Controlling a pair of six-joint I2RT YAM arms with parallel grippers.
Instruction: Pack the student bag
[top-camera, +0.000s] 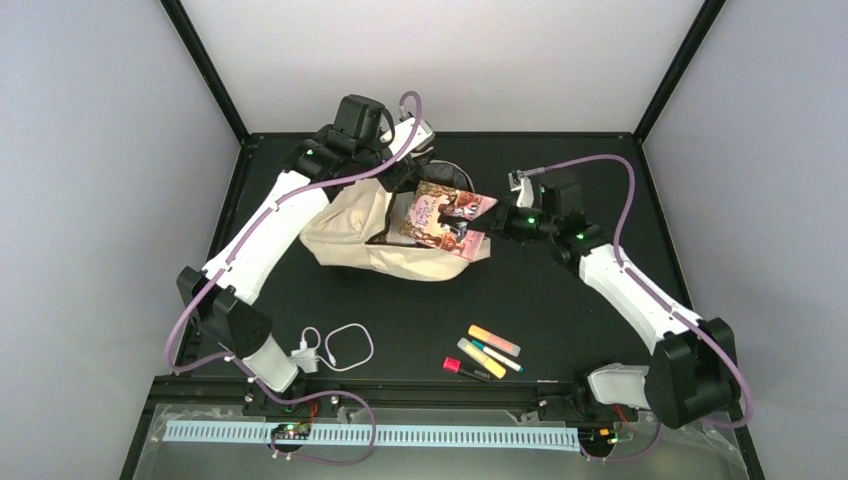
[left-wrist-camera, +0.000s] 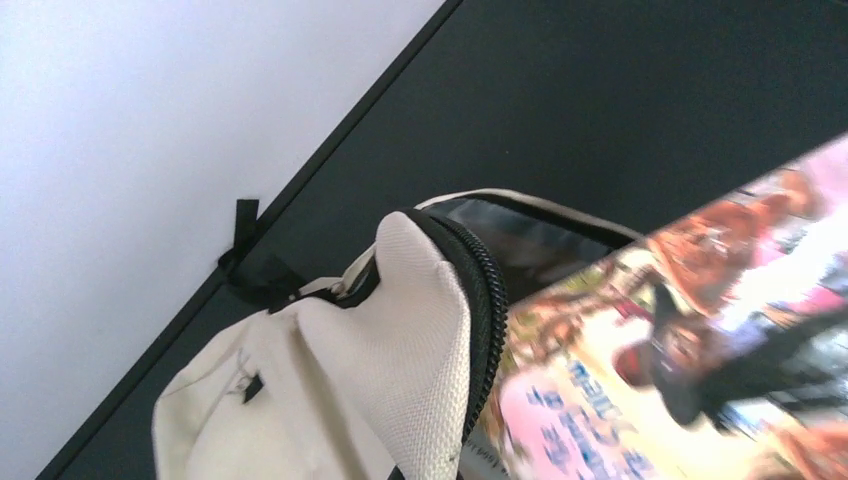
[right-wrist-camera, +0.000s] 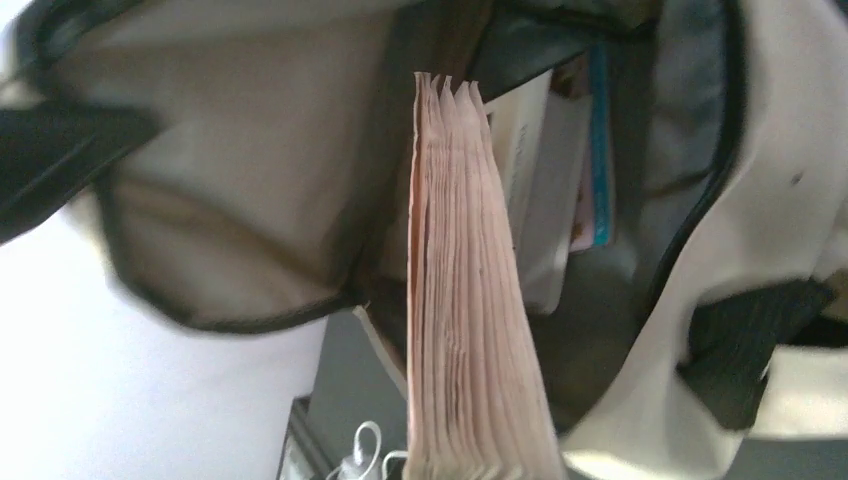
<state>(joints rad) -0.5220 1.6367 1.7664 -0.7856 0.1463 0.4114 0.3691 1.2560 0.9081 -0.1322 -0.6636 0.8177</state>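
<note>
The student bag (top-camera: 355, 238), cream fabric with dark zippers, lies at the table's middle with its mouth facing right. My left gripper (top-camera: 397, 192) is at the mouth's upper rim, shut on the fabric. The left wrist view shows that rim (left-wrist-camera: 425, 320) and its zipper lifted; the fingers are out of frame. My right gripper (top-camera: 470, 222) is shut on a book with a pink picture cover (top-camera: 438, 218), which is partly inside the mouth. In the right wrist view the book's page edge (right-wrist-camera: 462, 300) points into the open bag, where other books (right-wrist-camera: 545, 180) stand.
Several highlighters and markers (top-camera: 490, 350) lie at the front right, with a red one (top-camera: 455, 367) nearest the edge. A white charger with a looped cable (top-camera: 335, 348) lies at the front left. Black frame posts rise at the table's rear corners.
</note>
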